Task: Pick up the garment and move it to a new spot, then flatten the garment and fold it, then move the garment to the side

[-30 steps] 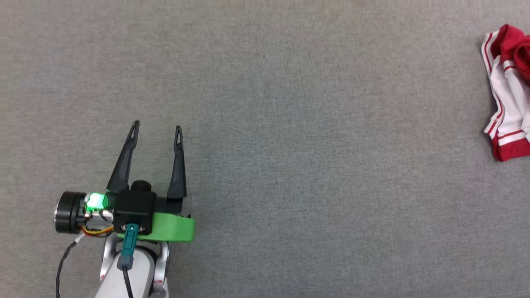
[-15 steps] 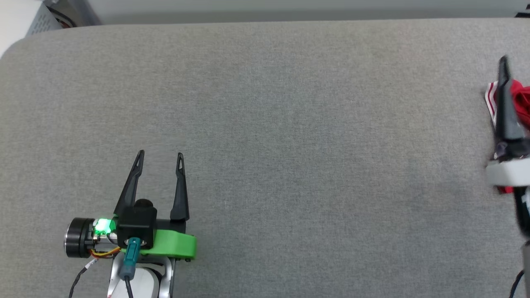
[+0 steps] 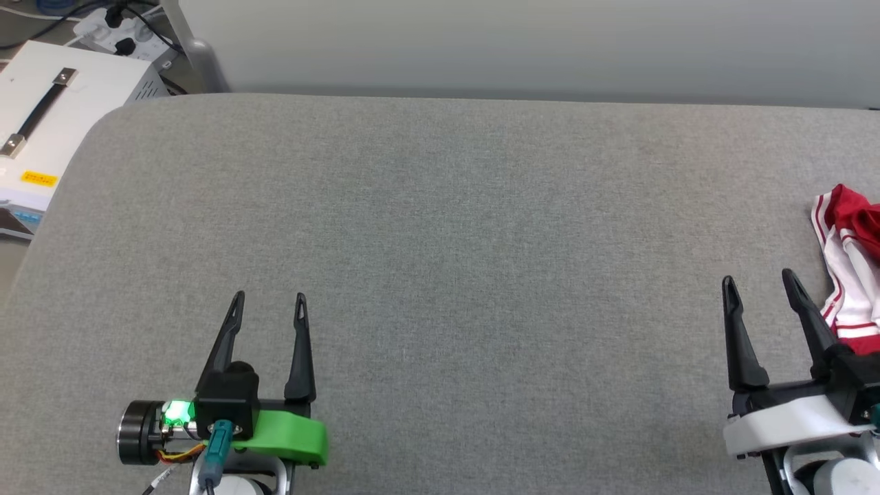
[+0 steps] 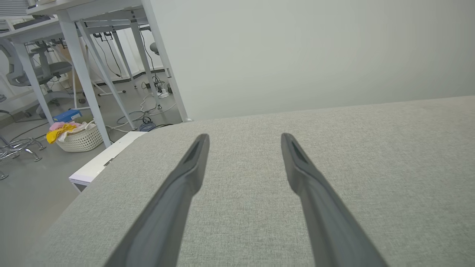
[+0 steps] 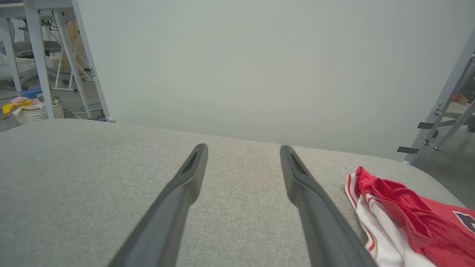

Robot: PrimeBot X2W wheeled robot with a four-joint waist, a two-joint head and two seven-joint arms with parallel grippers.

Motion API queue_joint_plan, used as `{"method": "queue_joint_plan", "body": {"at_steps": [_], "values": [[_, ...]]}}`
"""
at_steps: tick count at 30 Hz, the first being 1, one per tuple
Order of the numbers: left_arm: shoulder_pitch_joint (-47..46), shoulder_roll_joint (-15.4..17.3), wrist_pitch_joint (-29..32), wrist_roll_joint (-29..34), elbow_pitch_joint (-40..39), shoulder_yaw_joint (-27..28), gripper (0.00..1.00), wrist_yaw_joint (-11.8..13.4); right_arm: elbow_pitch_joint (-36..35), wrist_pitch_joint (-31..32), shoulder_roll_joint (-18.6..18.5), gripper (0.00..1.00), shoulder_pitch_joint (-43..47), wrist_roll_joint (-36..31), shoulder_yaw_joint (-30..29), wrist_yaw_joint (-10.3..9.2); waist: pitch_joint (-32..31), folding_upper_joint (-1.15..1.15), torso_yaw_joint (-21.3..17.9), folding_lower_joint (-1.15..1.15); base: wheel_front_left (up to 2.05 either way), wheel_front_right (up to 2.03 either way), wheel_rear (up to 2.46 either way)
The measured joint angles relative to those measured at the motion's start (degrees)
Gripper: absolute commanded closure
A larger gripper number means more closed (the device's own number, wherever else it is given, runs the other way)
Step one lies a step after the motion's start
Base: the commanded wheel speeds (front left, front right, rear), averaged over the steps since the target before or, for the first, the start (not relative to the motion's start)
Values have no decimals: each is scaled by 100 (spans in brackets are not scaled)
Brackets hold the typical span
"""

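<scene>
Claws: my left claw [image 3: 269, 296] and right claw [image 3: 757, 277] gape wide, empty | crumpled red soft-fabric T-shirt [image 3: 851, 275], white sleeves, just beside right claw on grey cloth surface [image 3: 440, 240]

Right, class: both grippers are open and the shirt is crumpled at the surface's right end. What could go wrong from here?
1. The garment lies bunched in layers, so the right gripper might pinch only a sleeve or several folds at once.
2. It sits near the right end of the grey surface; a sideways drag could pull it off.
</scene>
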Motion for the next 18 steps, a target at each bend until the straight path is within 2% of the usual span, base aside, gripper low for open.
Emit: {"method": "queue_joint_plan", "body": {"at_steps": [8, 18], "values": [[140, -63, 0, -68, -1, 109, 0, -267, -241, 0, 158, 0, 498, 18, -14, 1, -196, 0, 20, 0, 0, 0, 0], [270, -147, 1, -21, -37, 189, 0, -393, -354, 0, 247, 0, 659, 15, 21, 0, -230, 0, -45, 0, 0, 0, 0]]}}
